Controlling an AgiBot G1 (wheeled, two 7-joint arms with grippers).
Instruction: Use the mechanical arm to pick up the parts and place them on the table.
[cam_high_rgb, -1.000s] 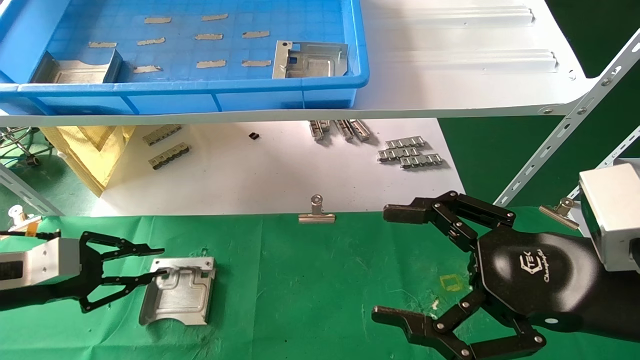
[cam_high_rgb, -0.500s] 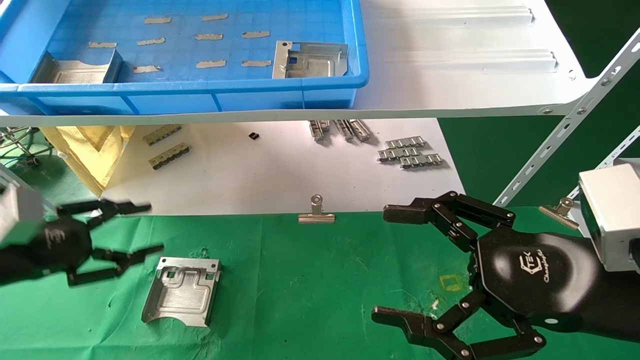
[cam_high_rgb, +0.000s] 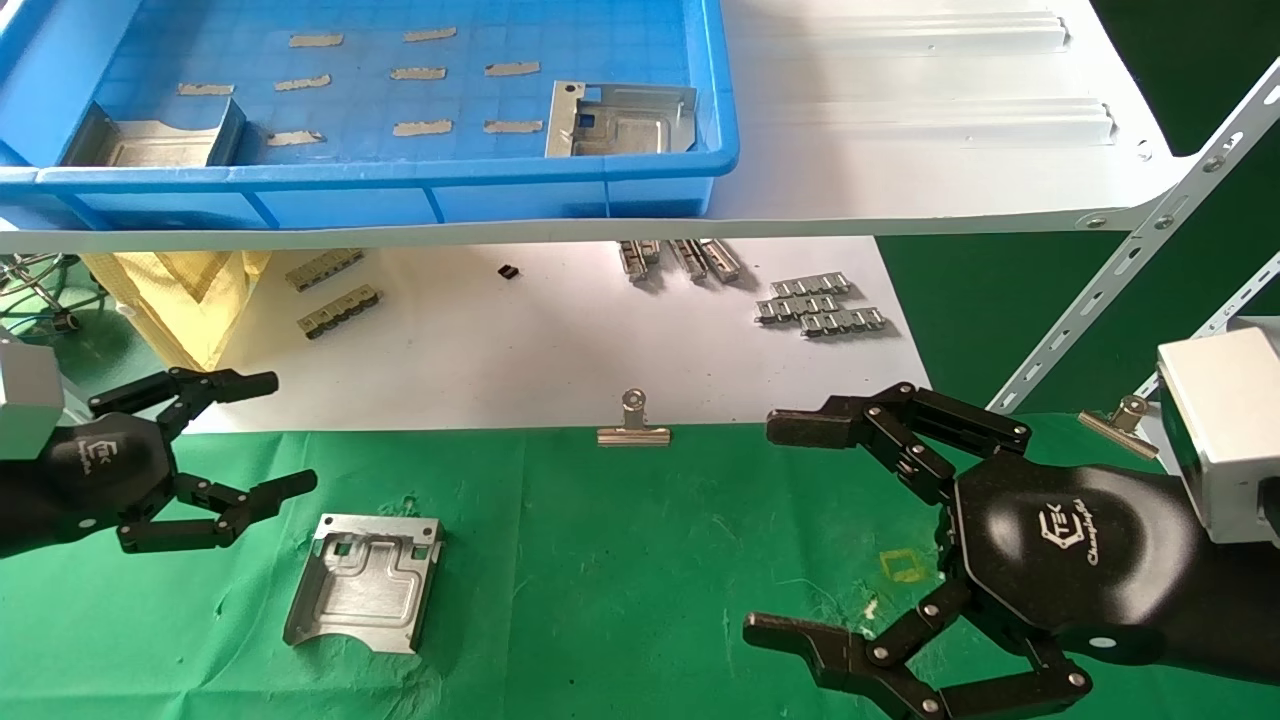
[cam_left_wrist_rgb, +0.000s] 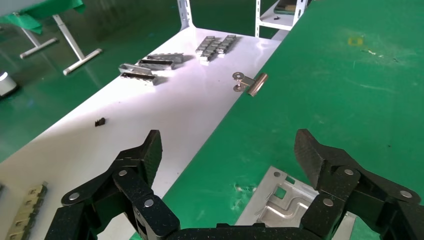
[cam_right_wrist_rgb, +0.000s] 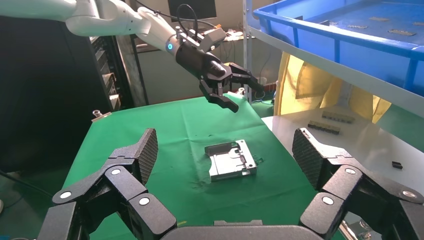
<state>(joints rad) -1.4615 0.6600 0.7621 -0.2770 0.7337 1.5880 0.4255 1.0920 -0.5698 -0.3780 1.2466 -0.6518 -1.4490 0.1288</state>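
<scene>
One silver stamped part (cam_high_rgb: 362, 580) lies flat on the green cloth table (cam_high_rgb: 620, 560) at the left. It also shows in the left wrist view (cam_left_wrist_rgb: 287, 205) and the right wrist view (cam_right_wrist_rgb: 231, 160). My left gripper (cam_high_rgb: 275, 432) is open and empty, raised above the cloth just left of and behind the part. Two more parts lie in the blue tray (cam_high_rgb: 420, 180) on the shelf: one at its left end (cam_high_rgb: 150, 135), one at its right end (cam_high_rgb: 618, 120). My right gripper (cam_high_rgb: 780, 525) is open and empty, parked over the cloth at the right.
A white shelf (cam_high_rgb: 900, 130) carries the blue tray above the table. A white sheet (cam_high_rgb: 520, 340) behind the cloth holds small ridged strips (cam_high_rgb: 820, 305) and a binder clip (cam_high_rgb: 633, 425). Another clip (cam_high_rgb: 1118, 418) sits by the shelf's slanted brace (cam_high_rgb: 1130, 260).
My left gripper has let go of the part, opened wide, risen and drawn back to the left and rear. The part settled flat on the cloth. The right arm has not moved.
</scene>
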